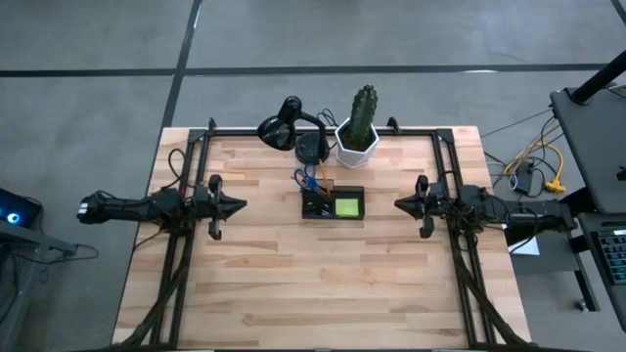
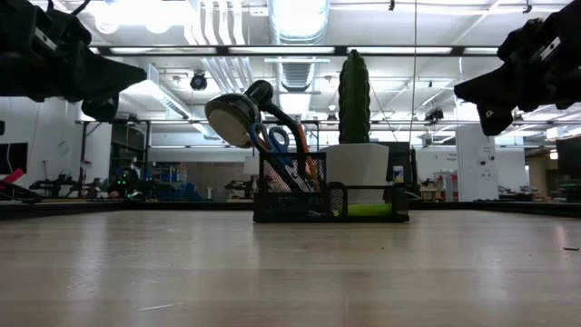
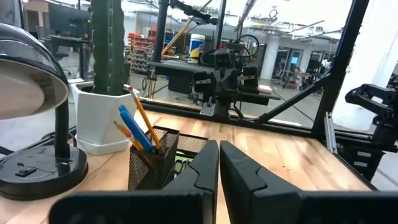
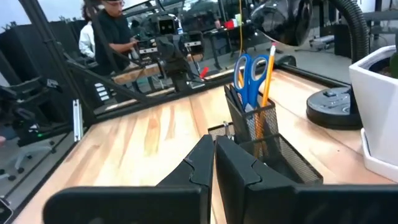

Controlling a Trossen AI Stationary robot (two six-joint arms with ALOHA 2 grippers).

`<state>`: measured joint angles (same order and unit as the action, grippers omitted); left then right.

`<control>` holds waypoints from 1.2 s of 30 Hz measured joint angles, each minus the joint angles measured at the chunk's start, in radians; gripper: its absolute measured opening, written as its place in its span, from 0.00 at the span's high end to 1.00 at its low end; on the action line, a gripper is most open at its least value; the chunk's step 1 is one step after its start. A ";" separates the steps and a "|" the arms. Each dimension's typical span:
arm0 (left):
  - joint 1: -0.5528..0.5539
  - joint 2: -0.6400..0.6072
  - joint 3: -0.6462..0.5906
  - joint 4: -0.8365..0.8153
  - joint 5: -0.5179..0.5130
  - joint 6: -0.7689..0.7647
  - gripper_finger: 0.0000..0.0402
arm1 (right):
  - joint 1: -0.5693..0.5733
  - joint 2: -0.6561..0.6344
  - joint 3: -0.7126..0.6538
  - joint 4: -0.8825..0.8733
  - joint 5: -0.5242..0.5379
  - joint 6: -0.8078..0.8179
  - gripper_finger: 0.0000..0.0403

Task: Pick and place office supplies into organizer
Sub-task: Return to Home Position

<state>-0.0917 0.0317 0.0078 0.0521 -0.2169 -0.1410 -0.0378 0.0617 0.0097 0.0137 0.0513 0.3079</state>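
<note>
"What colour is the small wire-mesh desk organizer (image 2: pixel 300 204)?"

"Black, with a criss-cross net pattern. The metal scissors (image 4: pixel 250 68) have blue handles. The thin wooden pencils (image 4: pixel 267 74) are orange. The square sticky-note pad (image 1: pixel 347 206) is bright lime green."

"And the rest?"

"A green ribbed cactus (image 1: pixel 364 110), a white six-sided pot (image 1: pixel 357 147), a black lamp (image 1: pixel 284 129). The wooden table (image 1: pixel 293 284) is pale brown, striped in planks."

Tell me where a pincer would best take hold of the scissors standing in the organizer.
Probably the blue handle loops of the scissors: they stand blades down inside the mesh organizer, with only the handles clear of its rim. Come from straight above, closing across the loops and avoiding the pencil.
</note>
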 joint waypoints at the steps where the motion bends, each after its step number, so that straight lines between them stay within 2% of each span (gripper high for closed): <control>1: 0.000 0.002 0.000 0.000 0.000 0.000 1.00 | 0.000 0.002 0.000 0.001 0.000 0.000 0.98; 4: 0.000 0.003 0.000 0.000 0.000 0.006 1.00 | 0.001 0.005 0.000 0.015 -0.003 -0.024 0.98; 12: 0.000 -0.001 -0.001 0.001 -0.001 0.071 1.00 | 0.000 0.001 0.000 0.085 0.028 -0.210 0.98; 17: 0.000 -0.002 -0.001 0.001 0.000 0.093 1.00 | 0.002 -0.022 0.000 0.049 -0.004 -0.229 0.98; 24: 0.000 0.002 -0.001 0.004 -0.005 0.095 1.00 | 0.000 -0.062 0.000 0.021 0.009 -0.224 0.98; 30: 0.000 0.005 -0.002 0.015 -0.009 0.096 1.00 | 0.000 -0.038 0.000 0.019 0.104 -0.127 0.98; 36: 0.000 0.008 -0.002 0.010 -0.008 0.096 1.00 | 0.000 0.008 0.000 0.019 0.106 -0.177 0.98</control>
<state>-0.0914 0.0401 0.0063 0.0622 -0.2253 -0.0452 -0.0376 0.0697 0.0101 0.0329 0.1575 0.1314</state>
